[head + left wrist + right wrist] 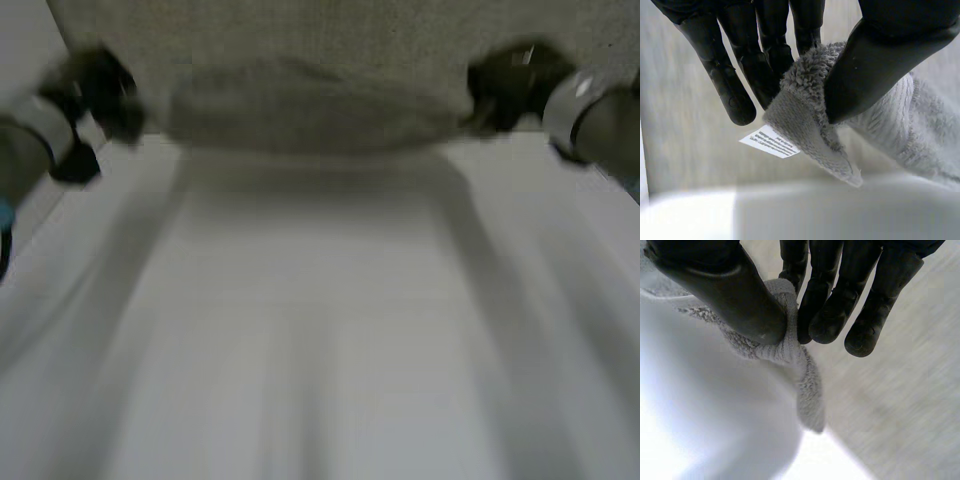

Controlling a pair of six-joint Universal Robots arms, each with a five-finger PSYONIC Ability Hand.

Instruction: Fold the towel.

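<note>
A grey towel (pixel 320 70) hangs in the air above the far part of the white table (pixel 320 330), its near edge lifted and sagging between my two hands. My left hand (pixel 100 95) holds the near left corner. In the left wrist view its thumb (pixel 875 65) pinches the fluffy towel corner (pixel 810 125) against its fingers (pixel 765 55), with a white care label (pixel 770 141) hanging under the corner. My right hand (pixel 510 85) holds the near right corner. In the right wrist view its thumb (pixel 735 300) presses the towel corner (pixel 790 350) against its fingers (pixel 825 315).
Bare white table surface stretches from the towel's near edge to the front. The left arm (pixel 30 150) comes in from the left side, the right arm (pixel 600 125) from the right side.
</note>
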